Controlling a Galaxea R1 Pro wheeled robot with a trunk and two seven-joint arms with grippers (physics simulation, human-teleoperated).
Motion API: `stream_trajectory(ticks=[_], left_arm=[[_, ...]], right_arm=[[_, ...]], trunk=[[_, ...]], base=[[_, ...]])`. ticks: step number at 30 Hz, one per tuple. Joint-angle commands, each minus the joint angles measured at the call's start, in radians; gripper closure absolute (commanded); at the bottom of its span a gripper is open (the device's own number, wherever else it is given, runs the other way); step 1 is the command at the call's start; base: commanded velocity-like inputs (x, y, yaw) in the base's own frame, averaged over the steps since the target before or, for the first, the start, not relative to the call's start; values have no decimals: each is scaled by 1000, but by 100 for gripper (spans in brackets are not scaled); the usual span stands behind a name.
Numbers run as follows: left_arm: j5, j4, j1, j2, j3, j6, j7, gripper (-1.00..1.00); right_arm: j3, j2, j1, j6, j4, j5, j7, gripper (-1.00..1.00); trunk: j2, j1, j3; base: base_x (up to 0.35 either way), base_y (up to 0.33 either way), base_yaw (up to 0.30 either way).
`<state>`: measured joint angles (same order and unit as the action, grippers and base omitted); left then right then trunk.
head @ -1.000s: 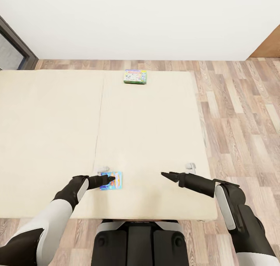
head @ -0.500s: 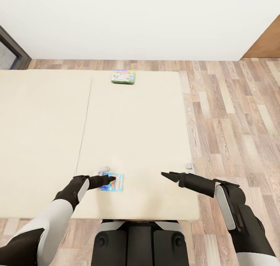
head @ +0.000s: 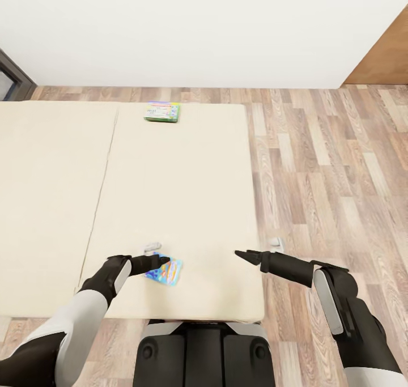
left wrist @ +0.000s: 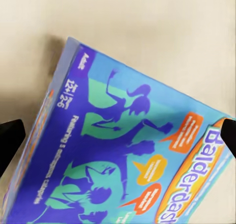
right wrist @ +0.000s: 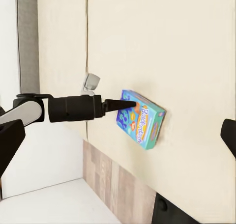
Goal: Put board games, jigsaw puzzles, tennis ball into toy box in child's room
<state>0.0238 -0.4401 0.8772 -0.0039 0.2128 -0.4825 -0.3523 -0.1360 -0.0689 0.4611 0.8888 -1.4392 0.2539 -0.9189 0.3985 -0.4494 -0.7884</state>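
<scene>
The printed lettering on the small green-edged game box point(head: 162, 112), lying well beyond both grippers on the beige mattress point(head: 187, 194), is too small to read. The blue and purple printed game box point(left wrist: 123, 155) is cut off by the left wrist picture's edge. Contact between the left gripper point(head: 164, 259) and this box cannot be determined.

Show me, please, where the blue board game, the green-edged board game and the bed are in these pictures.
blue board game point(head: 165, 271), head view, its printed lid.
green-edged board game point(head: 162, 112), head view, middle of its top face.
bed point(head: 181, 194), head view, bare beige mattress.
</scene>
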Motion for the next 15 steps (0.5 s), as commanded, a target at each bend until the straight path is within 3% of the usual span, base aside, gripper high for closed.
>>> stream_trajectory(ticks=[1, 15], left_arm=[[2, -2, 0, -2, 7, -8, -5, -100], [3, -2, 0, -3, 7, -9, -5, -100]], right_arm=[[-1, 0, 1, 4, 0, 1, -3, -100], [-1, 0, 1, 4, 0, 1, -3, -100]], trunk=[[2, -1, -1], [2, -1, -1]], base=[[0, -234, 0], [0, -40, 0]])
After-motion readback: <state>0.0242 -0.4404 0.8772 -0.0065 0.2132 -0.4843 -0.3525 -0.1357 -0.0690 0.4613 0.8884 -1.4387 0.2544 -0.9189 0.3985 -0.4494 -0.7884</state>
